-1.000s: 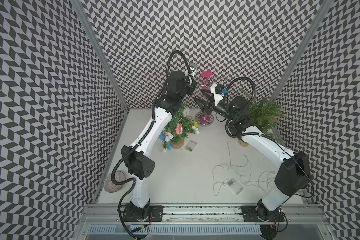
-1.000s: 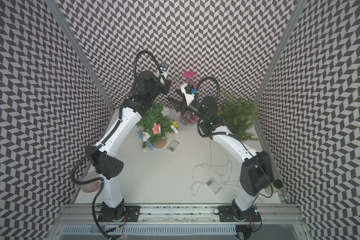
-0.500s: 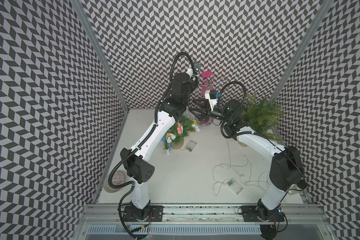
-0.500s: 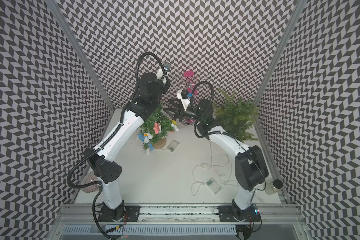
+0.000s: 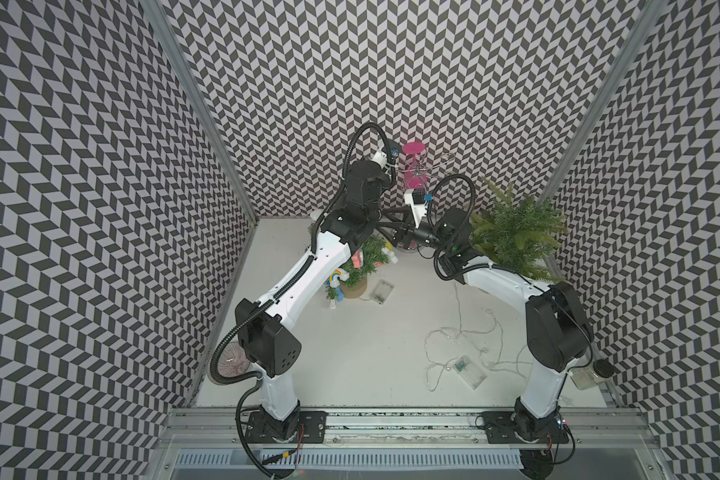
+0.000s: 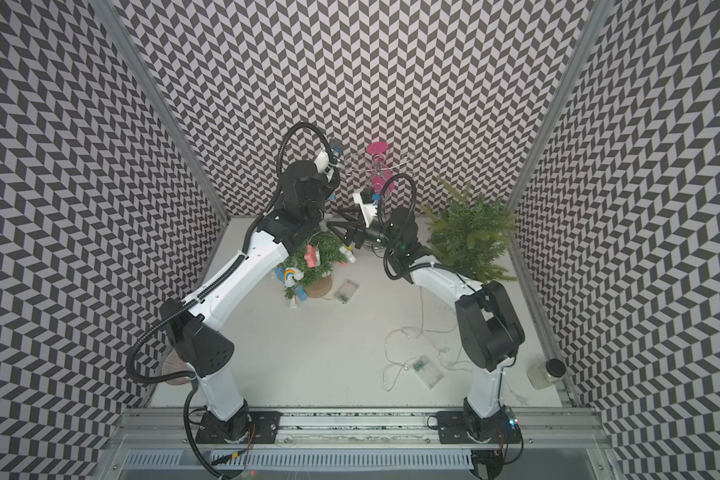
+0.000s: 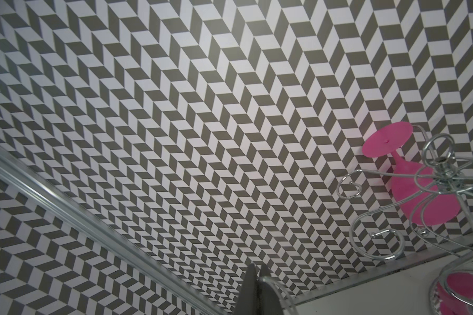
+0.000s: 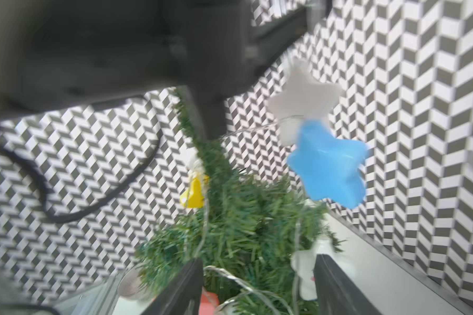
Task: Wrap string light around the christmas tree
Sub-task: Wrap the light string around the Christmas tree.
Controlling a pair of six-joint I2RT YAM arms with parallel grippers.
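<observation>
**A:** Entry, largest item first. Where does it sit from the fingers?

**B:** Noted: a bushy green artificial fern (image 5: 516, 232), back behind the right wrist, well apart from both pairs of fingers.

**A:** The task tree?

**B:** That is the small green artificial christmas tree in a tan pot (image 6: 314, 259), upright on the white table (image 6: 329, 353). Its top lies just past the tips of the right gripper (image 8: 260, 260) and below the left gripper (image 7: 257, 268).

**A:** Anything near the left tips?

**B:** Off to one side, close by, stands a chrome wire rack (image 7: 437, 174) with a pink plastic goblet (image 7: 421, 196) hanging upside down.

**A:** Right fingers?

**B:** Released and spread wide, gripping nothing. Needles and wire loops fill the gap. One white lamp (image 8: 305, 272) sits just beside a finger (image 8: 336, 289).

**A:** Left fingers?

**B:** Clenched, tips pressed together on a thin strand of the silver-wire string light with coloured plastic lamps (image 6: 310, 255). The remainder drapes over the tree.

**A:** Small items?

**B:** Below the right fingers, a clear plastic battery box (image 6: 346, 289) lies on the table beside the pot. On the held strand, a whitish star lamp (image 8: 303, 92) and a blue star lamp (image 8: 328, 169) hang just under the left fingertips. The right wrist view is blurred, so finer detail can't be told.
</observation>
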